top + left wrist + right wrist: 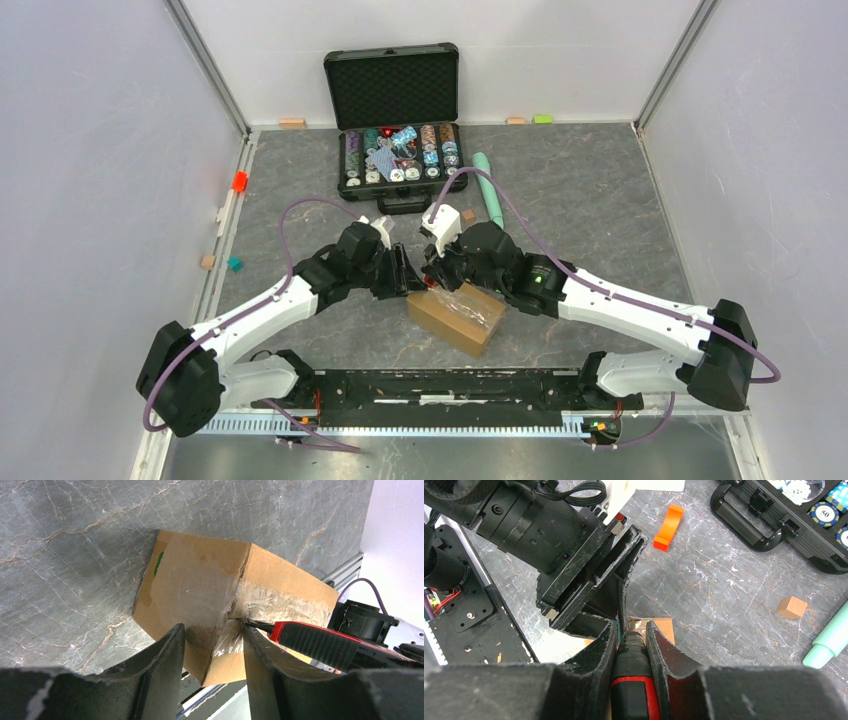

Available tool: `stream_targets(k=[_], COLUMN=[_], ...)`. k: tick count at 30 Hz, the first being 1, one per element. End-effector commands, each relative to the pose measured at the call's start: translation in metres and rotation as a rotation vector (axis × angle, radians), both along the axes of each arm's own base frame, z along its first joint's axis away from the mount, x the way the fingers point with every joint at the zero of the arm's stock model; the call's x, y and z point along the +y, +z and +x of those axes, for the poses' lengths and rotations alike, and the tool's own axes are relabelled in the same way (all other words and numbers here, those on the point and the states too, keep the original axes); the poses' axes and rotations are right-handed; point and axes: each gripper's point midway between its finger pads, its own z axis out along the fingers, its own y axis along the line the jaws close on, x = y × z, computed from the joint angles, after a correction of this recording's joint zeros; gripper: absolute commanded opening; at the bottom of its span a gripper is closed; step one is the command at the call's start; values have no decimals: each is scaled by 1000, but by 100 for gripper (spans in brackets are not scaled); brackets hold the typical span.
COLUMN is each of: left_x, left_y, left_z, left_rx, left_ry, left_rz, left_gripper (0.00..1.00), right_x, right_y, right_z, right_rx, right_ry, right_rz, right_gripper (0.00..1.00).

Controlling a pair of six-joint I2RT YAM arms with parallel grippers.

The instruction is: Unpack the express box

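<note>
The express box (pixel 457 316) is seen lying on the grey marbled table (pixel 600 200), between the two arms, near their bases. A red-and-black-handled tool (pixel 310 641) is clenched in the right gripper (pixel 631 630), its tip set at the taped seam. A box corner is straddled by the left gripper (pixel 212 630); whether it is clamped cannot be told.

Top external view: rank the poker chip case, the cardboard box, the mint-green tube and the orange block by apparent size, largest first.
1. poker chip case, lid open
2. cardboard box
3. mint-green tube, long but thin
4. orange block, clearly smallest
</note>
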Motion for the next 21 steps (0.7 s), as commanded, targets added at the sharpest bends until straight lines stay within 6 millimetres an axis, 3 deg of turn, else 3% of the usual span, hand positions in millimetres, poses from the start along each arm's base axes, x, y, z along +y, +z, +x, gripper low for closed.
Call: stream_targets(k=[1,7,21], left_x=[53,59,70], left_y=[-48,-53,-61], left_z=[10,13,15], left_rx=[36,35,38], left_ry=[188,218,257], left_rz=[264,298,352], left_gripper=[52,52,52], right_x=[-20,-27,-37], right_y=[-12,-18,-9], right_z=[-18,-22,-24], right_rx=[85,98,94], right_ry=[7,5,-5], right_rz=[-90,-120,-133], right_gripper=[0,0,0])
